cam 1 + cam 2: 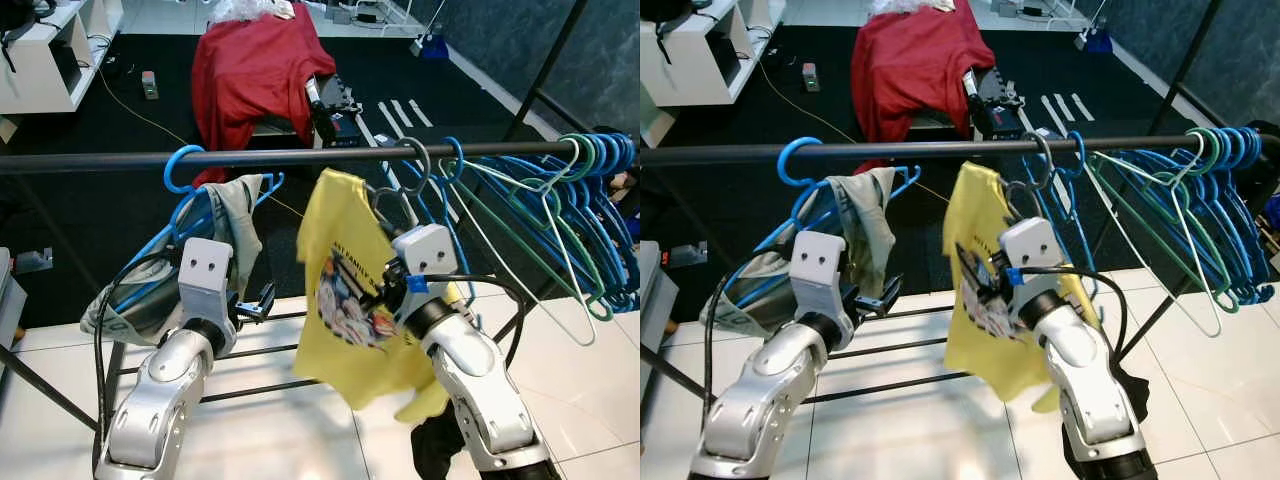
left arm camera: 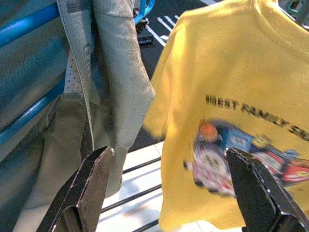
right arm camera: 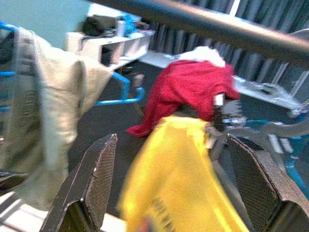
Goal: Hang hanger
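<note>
A yellow printed T-shirt [image 1: 345, 290] hangs on a grey hanger whose hook [image 1: 415, 165] is over the black rail [image 1: 280, 157]. My right gripper [image 3: 171, 140] is open right beside the shirt, with the yellow cloth lying between its spread fingers [image 3: 96, 174]; in the eye views its fingers show in front of the shirt. My left gripper [image 1: 255, 303] is open too, held below the rail between the shirt and a grey garment [image 1: 235, 225] draped on a blue hanger [image 1: 185, 165]. The left wrist view shows its fingers [image 2: 91, 179] apart, with the grey garment [image 2: 111, 72] on one side and the shirt [image 2: 231, 111] on the other.
Several blue and green empty hangers [image 1: 570, 200] crowd the rail's right end. A red cloth [image 1: 255, 70] covers something on the dark floor beyond. The rack's lower bars [image 1: 260, 350] cross the white tiles. White shelves [image 1: 45, 50] stand at the far left. A dark cloth [image 1: 435, 445] lies under my right arm.
</note>
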`<state>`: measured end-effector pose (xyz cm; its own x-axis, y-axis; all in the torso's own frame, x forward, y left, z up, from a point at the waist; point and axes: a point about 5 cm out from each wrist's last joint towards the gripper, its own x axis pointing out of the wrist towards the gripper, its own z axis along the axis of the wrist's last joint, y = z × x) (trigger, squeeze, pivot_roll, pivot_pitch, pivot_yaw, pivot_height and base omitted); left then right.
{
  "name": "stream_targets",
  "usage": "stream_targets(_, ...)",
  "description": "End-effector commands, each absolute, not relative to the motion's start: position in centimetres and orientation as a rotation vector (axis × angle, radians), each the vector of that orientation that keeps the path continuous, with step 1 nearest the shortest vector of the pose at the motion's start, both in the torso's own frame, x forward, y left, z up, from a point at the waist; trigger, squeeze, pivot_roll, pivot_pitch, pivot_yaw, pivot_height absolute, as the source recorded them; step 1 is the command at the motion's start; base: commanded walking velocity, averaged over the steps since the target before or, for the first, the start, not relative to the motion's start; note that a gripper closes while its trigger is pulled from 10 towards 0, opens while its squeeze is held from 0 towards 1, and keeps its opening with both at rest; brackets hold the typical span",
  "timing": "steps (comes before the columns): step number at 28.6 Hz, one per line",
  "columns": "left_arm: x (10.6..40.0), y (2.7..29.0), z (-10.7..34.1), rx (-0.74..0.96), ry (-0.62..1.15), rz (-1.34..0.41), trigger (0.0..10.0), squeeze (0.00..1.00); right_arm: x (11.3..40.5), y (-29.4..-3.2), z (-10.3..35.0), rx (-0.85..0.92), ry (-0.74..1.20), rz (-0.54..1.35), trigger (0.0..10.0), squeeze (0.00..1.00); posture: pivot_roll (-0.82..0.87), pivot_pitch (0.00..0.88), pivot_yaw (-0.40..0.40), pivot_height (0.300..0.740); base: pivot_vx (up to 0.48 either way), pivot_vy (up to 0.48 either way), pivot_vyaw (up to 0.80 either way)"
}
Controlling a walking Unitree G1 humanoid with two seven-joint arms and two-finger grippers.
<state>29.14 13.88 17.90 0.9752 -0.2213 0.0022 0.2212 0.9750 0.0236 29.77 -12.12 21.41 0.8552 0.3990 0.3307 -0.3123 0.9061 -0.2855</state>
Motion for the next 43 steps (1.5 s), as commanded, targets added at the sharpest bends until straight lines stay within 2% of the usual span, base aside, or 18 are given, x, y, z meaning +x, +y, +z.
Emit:
stream_targets(1,29.0,14.0,17.1,0.016,0.036,-0.220,10.0,0.00,29.7,-13.0,22.3,-0.213,-0.444,0.308,10.0,0.00,-0.06,0.182,-0.050,0.740,0.000,0.000,0.00)
stream_targets(6,29.0,14.0,17.1,0.016,0.038,-0.221,10.0,0.00,29.8,-13.5,23.1,-0.191,-0.485,0.273,10.0,0.00,-0.06,0.186,-0.049,0.740,0.000,0.000,0.00)
stream_targets(7,29.0,14.0,17.1,0.016,0.039,-0.222,10.0,0.00,29.9,-13.8,23.6,-0.185,-0.508,0.260,10.0,0.06,-0.07,0.186,-0.050,0.740,0.000,0.000,0.00)
stream_targets(8,29.1,14.0,17.1,0.014,0.039,-0.221,10.0,0.00,30.0,-14.2,24.1,-0.184,-0.523,0.235,10.0,1.00,-0.07,0.192,-0.051,0.740,0.000,0.000,0.00)
stream_targets(11,29.0,14.0,17.1,0.013,0.041,-0.221,10.0,0.00,30.2,-15.2,24.4,-0.187,-0.513,0.168,10.0,1.00,-0.07,0.192,-0.050,0.740,0.000,0.000,0.00)
stream_targets(12,29.0,13.9,17.1,0.010,0.043,-0.223,10.0,0.00,30.3,-15.6,24.3,-0.181,-0.502,0.146,10.0,0.75,-0.07,0.195,-0.050,0.740,0.000,0.000,0.00)
stream_targets(13,29.0,13.9,17.0,0.009,0.044,-0.224,10.0,0.00,30.4,-15.8,24.3,-0.176,-0.495,0.135,10.0,0.75,-0.07,0.195,-0.050,0.740,0.000,0.000,0.00)
stream_targets(14,29.0,13.8,17.0,0.007,0.045,-0.225,10.0,0.00,30.4,-16.0,24.2,-0.173,-0.488,0.130,10.0,0.00,-0.07,0.198,-0.050,0.740,0.000,0.000,0.00)
stream_targets(26,29.0,13.6,17.0,0.004,0.049,-0.233,10.0,0.00,31.3,-18.1,23.1,-0.177,-0.356,0.171,10.0,0.00,-0.08,0.205,-0.053,0.740,0.000,0.000,0.00)
stream_targets(27,29.0,13.5,17.0,0.003,0.050,-0.235,10.0,0.00,31.7,-18.7,22.1,-0.163,-0.258,0.252,10.0,0.00,-0.08,0.208,-0.053,0.740,0.000,0.000,0.00)
stream_targets(31,29.0,13.6,17.0,0.005,0.049,-0.235,10.0,0.00,32.2,-20.0,21.3,-0.179,-0.174,0.312,10.0,0.00,-0.08,0.212,-0.055,0.740,0.000,0.000,0.00)
stream_targets(37,28.9,13.6,17.0,0.006,0.052,-0.238,10.0,0.00,32.7,-21.3,21.4,-0.221,-0.141,0.344,10.0,0.00,-0.08,0.218,-0.051,0.740,0.000,0.000,0.00)
stream_targets(40,28.9,13.6,17.0,0.011,0.054,-0.240,10.0,0.00,33.1,-22.3,23.0,-0.255,-0.187,0.335,10.0,0.00,-0.08,0.220,-0.049,0.740,0.000,0.000,0.00)
stream_targets(43,28.9,13.6,16.9,0.014,0.056,-0.243,10.0,0.00,33.2,-22.6,23.4,-0.227,-0.183,0.363,10.0,0.00,-0.08,0.222,-0.047,0.740,0.000,0.000,0.00)
